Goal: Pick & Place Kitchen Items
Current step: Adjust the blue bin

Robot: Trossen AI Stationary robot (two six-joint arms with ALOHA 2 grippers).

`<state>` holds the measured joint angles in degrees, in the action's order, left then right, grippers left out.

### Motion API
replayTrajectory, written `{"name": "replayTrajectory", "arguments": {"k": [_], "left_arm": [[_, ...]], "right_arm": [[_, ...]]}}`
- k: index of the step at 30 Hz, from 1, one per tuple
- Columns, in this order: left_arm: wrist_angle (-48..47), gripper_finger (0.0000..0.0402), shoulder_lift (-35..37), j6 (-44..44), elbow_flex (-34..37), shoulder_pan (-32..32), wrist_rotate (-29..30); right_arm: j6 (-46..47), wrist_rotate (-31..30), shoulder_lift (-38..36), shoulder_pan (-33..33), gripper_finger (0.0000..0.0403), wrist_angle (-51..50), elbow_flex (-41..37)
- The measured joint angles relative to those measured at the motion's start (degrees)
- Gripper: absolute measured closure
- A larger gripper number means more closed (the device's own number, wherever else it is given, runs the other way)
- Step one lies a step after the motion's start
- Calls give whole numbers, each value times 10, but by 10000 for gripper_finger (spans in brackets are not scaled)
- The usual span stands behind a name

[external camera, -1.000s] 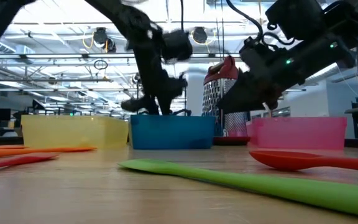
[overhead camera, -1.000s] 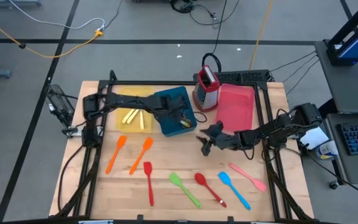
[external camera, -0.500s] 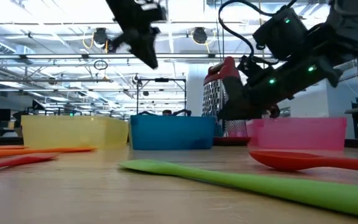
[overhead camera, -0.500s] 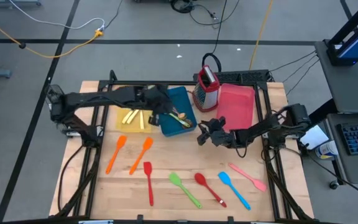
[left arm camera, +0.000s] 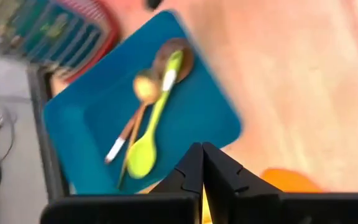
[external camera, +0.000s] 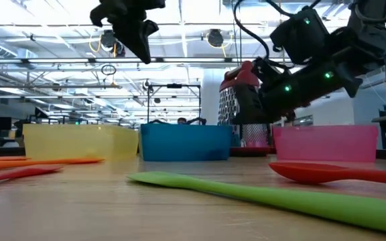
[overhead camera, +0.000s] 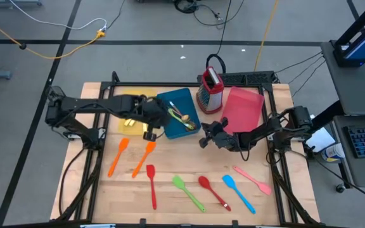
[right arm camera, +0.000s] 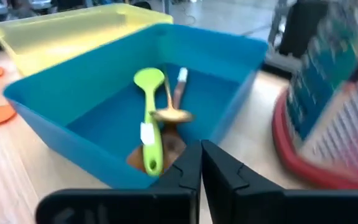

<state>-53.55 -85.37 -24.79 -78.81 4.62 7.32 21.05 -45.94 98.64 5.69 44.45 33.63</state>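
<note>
The blue tray (overhead camera: 170, 104) holds a green spoon (left arm camera: 143, 149), a gold spoon (left arm camera: 145, 88) and a wooden spoon (right arm camera: 166, 146). My left gripper (overhead camera: 149, 132) hangs shut and empty high over the gap between the yellow tray (overhead camera: 132, 120) and the blue tray; it also shows in the left wrist view (left arm camera: 202, 155). My right gripper (overhead camera: 203, 138) is shut and empty, low by the blue tray's near right corner, pointing at the tray (right arm camera: 201, 155). Two orange spatulas (overhead camera: 118, 156) (overhead camera: 143, 158), a red spatula (overhead camera: 151, 185), a green one (overhead camera: 189, 193), a red spoon (overhead camera: 213, 192), a blue spatula (overhead camera: 238, 193) and a pink one (overhead camera: 253, 179) lie flat on the table.
A pink tray (overhead camera: 243, 107) lies at the back right, with a red-topped metal grater (overhead camera: 212, 88) standing between it and the blue tray. Black frame rails (overhead camera: 277, 183) run along the table's left and right sides. Bare wood shows near the front edge.
My left gripper has risen out of the blue tray, swung toward the table's left and near side, rolled, and shut empty; the spoons stay in the tray. My right gripper has shut and dipped slightly beside the blue tray.
</note>
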Motion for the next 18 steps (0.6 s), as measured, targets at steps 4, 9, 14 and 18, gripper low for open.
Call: {"name": "replayTrajectory", "arguments": {"k": [4,9,14,18], "left_arm": [[45,393,2,13,42,-23,-32],[220,398,1,44,144,-47,-53],[418,390,1,49,259,-56,-54],[493,395,1,72,322,-50,-48]], "right_arm": [[-62,13,-4,1,401,-20,35],[-106,12,-5,7,402,-82,83],[-118,11,-4,9,402,-96,95],[-128,11,-4,9,402,-94,96]]}}
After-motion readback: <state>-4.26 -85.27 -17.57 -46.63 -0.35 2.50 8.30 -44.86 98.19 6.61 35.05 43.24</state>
